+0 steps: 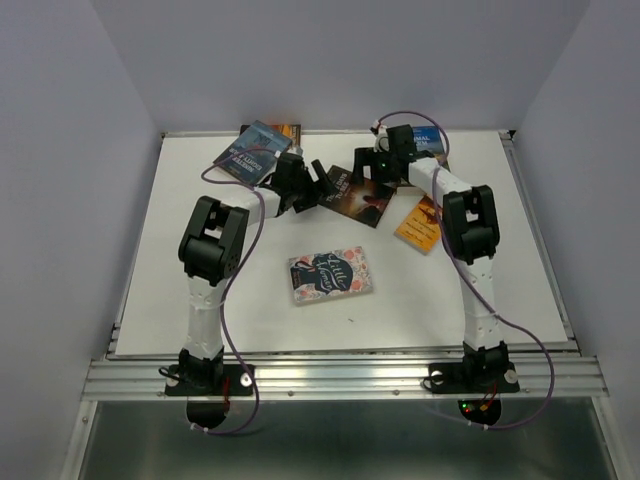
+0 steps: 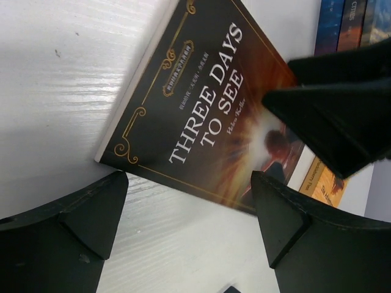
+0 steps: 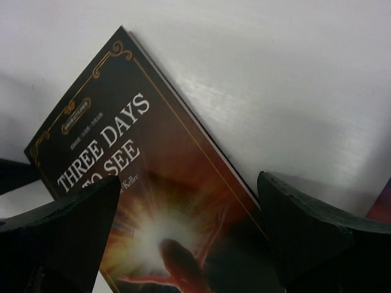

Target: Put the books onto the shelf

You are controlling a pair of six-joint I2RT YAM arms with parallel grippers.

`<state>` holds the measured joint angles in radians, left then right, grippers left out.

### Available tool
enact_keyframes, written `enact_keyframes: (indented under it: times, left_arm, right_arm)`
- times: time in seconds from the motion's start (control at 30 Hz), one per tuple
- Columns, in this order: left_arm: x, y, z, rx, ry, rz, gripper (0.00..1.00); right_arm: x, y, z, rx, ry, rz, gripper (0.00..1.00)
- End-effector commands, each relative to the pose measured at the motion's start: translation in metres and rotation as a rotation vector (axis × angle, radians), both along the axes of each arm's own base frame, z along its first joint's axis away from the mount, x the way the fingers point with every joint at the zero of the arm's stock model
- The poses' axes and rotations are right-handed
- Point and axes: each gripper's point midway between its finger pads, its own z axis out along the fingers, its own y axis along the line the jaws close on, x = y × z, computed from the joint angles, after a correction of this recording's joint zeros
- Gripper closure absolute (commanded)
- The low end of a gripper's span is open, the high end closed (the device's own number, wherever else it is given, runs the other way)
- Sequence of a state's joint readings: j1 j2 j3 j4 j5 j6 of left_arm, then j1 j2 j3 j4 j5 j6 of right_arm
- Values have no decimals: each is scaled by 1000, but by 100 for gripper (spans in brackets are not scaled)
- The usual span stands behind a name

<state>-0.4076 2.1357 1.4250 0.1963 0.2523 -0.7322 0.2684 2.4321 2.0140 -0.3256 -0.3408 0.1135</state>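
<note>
Both arms reach in over the Three Days to See paperback (image 1: pixel 358 197), which lies flat, cover up, on the counter (image 1: pixel 200 300), a little toward 12 o'clock from its middle. The left fingers (image 2: pixel 67 238) are spread wide and hold nothing. They hang over the book's lower edge, with its pale page edge toward 10 o'clock in that wrist view. The right fingers (image 3: pixel 61 238) are just as wide apart and empty, hovering over the cover from the opposite side.

We judge the step in hand to be picking this book up. Two arms on one flat paperback can work together, so we would use both, one from each side. A flat book offers no edge to pinch from above. We would tip one long side up first, then close across the thickness near the spine, where the pages will not splay. The glossy cover may slip, so we should grip squarely.

From this paperback, a navy flowered book (image 1: pixel 331 274) lies at 6 o'clock, an orange book (image 1: pixel 418 222) at 4 o'clock and a blue book (image 1: pixel 250 150) at 10 o'clock. We cannot make out the shelf
</note>
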Motion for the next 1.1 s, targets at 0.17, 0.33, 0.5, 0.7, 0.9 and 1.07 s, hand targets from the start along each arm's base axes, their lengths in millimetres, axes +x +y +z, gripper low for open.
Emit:
enact_keyframes:
  times: [0.17,0.33,0.5,0.7,0.9,1.07]
  left_arm:
    - [15,20,-8,49,26,67,22]
    - [14,30,-8,102,26,81,32]
    - [0,43,-23,159,73,106,35]
    - [-20,56,-48,299,155,130,47]
    - [-26,61,-60,345,186,151,62]
    - [-28,63,-65,355,203,156,64]
  right_arm:
    - [-79,7,10,106,253,-41,0]
    - [-90,20,12,237,341,-105,0]
    - [-85,25,9,295,369,-165,1]
    - [-85,38,24,407,382,-146,15]
    - [-90,56,64,530,332,-19,37]
    - [-96,63,97,601,257,64,50]
